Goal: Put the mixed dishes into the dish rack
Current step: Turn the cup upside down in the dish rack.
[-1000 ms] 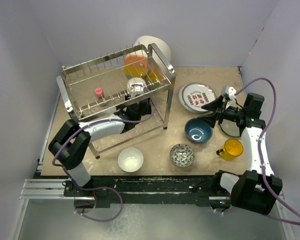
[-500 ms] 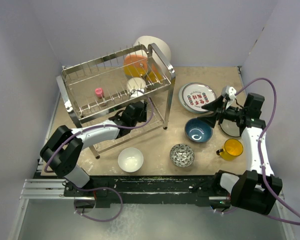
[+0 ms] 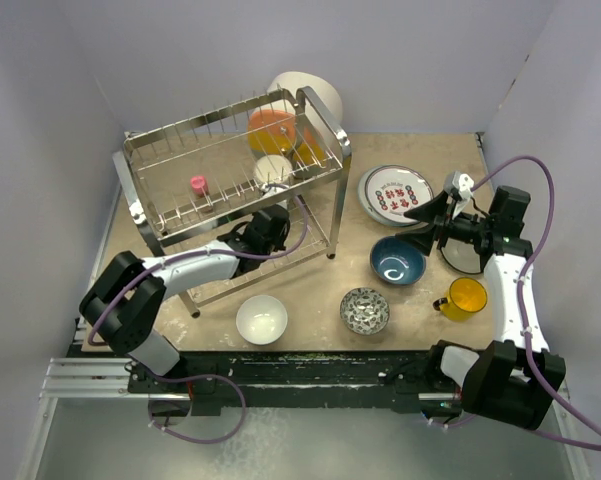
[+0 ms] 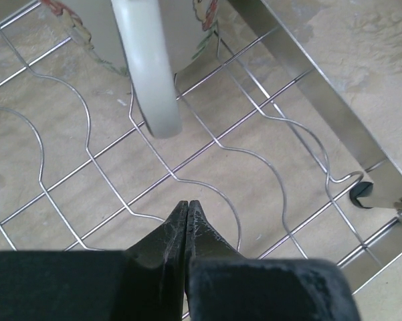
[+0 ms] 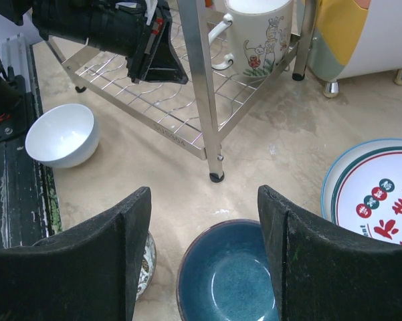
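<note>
The dish rack (image 3: 230,165) of chrome wire stands at the back left. A white mug with cartoon prints (image 4: 154,40) sits upright on its lower tier (image 4: 207,144), also seen in the right wrist view (image 5: 257,37). My left gripper (image 4: 187,204) is shut and empty inside that tier, a short way back from the mug's handle, and appears from above (image 3: 277,220). My right gripper (image 5: 204,257) is open, hovering over the dark blue bowl (image 5: 231,284) (image 3: 398,260) without touching it.
On the table lie a white bowl (image 3: 261,319), a small grey-patterned bowl (image 3: 365,310), a yellow cup (image 3: 467,297), a red-lettered plate (image 3: 395,193) and a grey plate (image 3: 460,258). A large, partly orange object stands behind the rack, and a pink piece (image 3: 197,185) sits in the rack's top tier.
My left gripper has drawn back from the mug along the lower tier and shut its jaws on nothing. The mug stays in the rack. The right arm has not moved.
</note>
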Tool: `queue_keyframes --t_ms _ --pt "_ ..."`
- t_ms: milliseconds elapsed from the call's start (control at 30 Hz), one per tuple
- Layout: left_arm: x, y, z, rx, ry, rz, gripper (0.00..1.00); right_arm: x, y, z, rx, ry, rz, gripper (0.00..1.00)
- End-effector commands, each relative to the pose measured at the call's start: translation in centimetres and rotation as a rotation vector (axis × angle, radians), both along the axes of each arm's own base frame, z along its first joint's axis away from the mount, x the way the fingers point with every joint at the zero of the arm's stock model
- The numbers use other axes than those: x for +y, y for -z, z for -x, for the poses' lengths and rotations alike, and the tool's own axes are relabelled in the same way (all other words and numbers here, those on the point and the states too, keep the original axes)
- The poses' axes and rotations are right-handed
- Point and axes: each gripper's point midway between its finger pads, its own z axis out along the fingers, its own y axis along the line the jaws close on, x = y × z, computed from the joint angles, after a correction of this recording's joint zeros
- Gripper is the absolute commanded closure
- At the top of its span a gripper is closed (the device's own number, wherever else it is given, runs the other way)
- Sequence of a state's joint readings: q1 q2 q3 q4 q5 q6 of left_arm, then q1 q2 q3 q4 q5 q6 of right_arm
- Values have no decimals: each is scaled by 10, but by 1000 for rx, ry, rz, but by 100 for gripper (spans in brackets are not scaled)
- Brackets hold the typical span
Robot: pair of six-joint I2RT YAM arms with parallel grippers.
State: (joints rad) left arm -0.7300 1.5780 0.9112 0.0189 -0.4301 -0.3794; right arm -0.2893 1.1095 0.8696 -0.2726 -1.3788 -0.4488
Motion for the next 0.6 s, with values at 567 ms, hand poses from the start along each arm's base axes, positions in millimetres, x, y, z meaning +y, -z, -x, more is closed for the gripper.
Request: queue_keyframes --t_ms 567 --pt "-56 -54 83 6 455 234 100 -10 -11 -14 -82 54 76 32"
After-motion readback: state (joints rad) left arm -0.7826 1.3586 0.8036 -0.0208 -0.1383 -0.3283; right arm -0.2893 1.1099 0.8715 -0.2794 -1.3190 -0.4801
